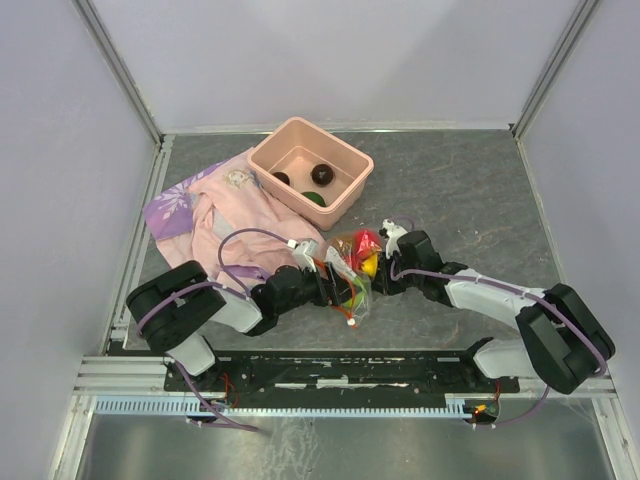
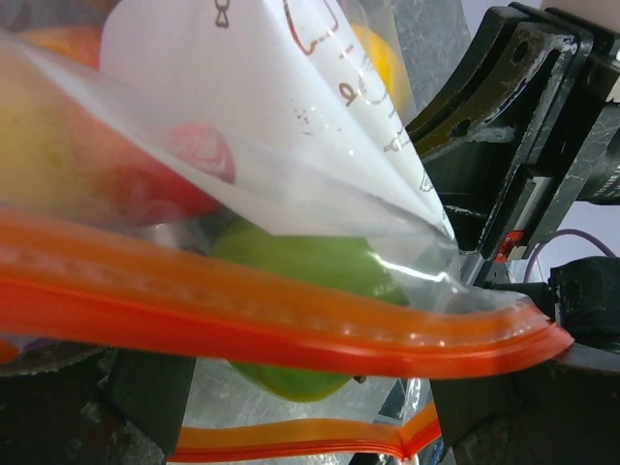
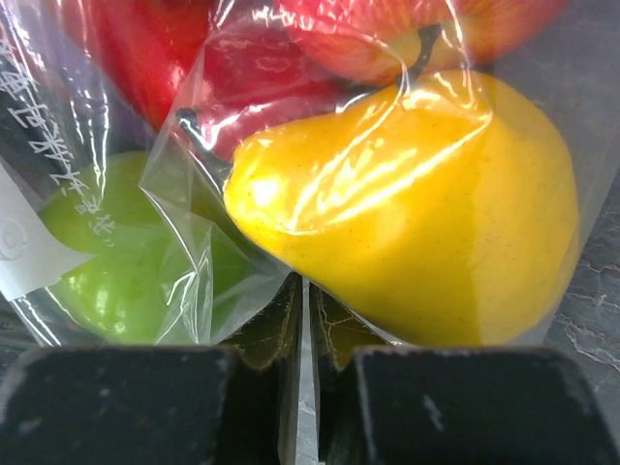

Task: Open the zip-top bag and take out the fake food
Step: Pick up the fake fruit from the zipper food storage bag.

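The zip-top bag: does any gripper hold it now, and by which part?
The right gripper pinches the zip-top bag by its clear film, just beside the yellow pear. The left gripper stands open at the orange zip strip and holds nothing.

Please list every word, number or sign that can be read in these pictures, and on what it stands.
Red-brown print on the white panel of the zip-top bag, left wrist view: cut off, not readable.
Pale characters on the bag's film, right wrist view: too blurred to read.
Elsewhere: none.
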Tool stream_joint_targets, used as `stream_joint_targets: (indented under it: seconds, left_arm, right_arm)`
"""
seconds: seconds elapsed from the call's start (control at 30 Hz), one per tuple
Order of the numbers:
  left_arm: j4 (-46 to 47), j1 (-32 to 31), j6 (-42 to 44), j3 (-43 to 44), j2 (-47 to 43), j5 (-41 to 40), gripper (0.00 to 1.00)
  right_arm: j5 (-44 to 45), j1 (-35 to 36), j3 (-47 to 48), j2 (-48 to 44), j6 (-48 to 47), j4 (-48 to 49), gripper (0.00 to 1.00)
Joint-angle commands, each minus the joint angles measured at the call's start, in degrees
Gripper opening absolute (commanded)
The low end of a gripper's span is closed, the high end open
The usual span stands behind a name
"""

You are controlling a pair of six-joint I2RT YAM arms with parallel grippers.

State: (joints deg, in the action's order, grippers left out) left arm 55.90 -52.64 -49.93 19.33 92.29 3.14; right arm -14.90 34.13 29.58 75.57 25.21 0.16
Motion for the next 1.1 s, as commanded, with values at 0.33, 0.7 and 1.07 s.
stream_joint_targets:
  seconds: [0.33, 0.7, 1.07]
  left_arm:
    - [4.29, 0.66, -4.13, 0.20, 0.33, 1.34, 0.58]
    - [2.77, 0.62, -2.94, 0.68, -1.29, 2.31, 0.55]
    - [-0.74, 1.49, -2.15, -0.40, -5.43, 2.89, 0.50]
  right_arm:
    - [-0.68, 0.32, 1.25, -5.17, -1.91, 0.54, 0.13]
    - [1.10, 0.32, 0.64, -17.19, -3.82, -3.31, 0.20]
    - [0.56, -1.06, -2.40, -25.01, -1.97, -2.84, 0.31]
